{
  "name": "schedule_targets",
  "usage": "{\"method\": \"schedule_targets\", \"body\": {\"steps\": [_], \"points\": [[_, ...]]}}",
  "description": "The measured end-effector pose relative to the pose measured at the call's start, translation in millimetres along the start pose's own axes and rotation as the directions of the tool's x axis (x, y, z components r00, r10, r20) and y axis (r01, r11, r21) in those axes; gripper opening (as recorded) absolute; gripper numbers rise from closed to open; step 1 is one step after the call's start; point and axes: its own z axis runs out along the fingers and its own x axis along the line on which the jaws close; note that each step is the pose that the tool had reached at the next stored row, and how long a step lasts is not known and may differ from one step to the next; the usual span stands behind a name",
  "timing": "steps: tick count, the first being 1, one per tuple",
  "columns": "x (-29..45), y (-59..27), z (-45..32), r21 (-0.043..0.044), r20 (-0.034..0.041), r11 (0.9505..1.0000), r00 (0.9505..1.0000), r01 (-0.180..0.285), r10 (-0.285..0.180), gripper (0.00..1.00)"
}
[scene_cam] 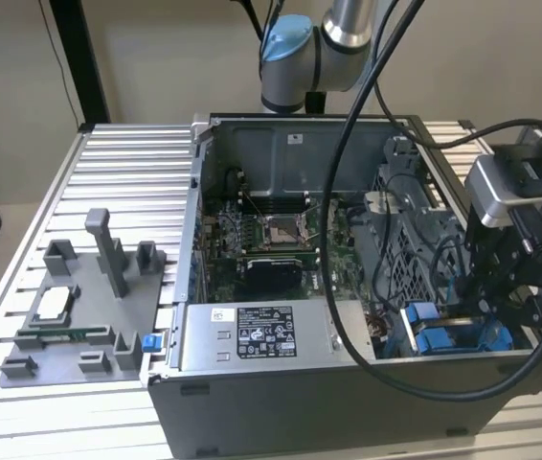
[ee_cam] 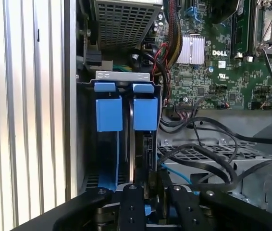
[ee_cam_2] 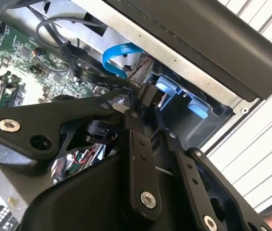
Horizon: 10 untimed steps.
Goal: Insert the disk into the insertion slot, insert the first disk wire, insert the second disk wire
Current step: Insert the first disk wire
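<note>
— Starting nearest, at the gripper (ee_cam_2: 148, 109): in the second wrist view its fingers are drawn almost together and pinch a black wire plug (ee_cam_2: 148, 94).

— And the disk?

— The disk (ee_cam: 145, 114) is already seated on edge in the insertion slot (ee_cam: 122, 76), with its blue carrier tab at the bay mouth. In the first wrist view it lies just past the fingertips. I judge this to be the wire stage.

— What are the hazards?

— The first is alignment. The plug is held by a narrow pinch, so if it meets the disk's socket tilted it could twist in the grip, jam, or bend contacts. I cannot see the socket clearly enough to confirm they line up.

— What is the second?

— Snagging. Loose black cables (ee_cam: 198, 144) and a thin blue data cable (ee_cam: 174, 173) cross just beside the fingers. One caught under a finger would be dragged or pinched against the bay wall.

— Anything farther out?

— The motherboard (ee_cam: 213, 82) lies beyond the cables, so a sideways slip would bring the gripper toward its components. The power-supply box (scene_cam: 252, 337) and the bench (scene_cam: 108, 172) are well apart from the work and pose no concern.
</note>
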Motion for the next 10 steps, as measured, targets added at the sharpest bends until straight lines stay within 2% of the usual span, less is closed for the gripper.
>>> {"method": "schedule_targets", "body": {"steps": [10], "points": [[-6.4, 0.1, -37.6, -0.0015, -0.0001, 1.0000, 1.0000, -0.001, 0.001, 0.00]]}}
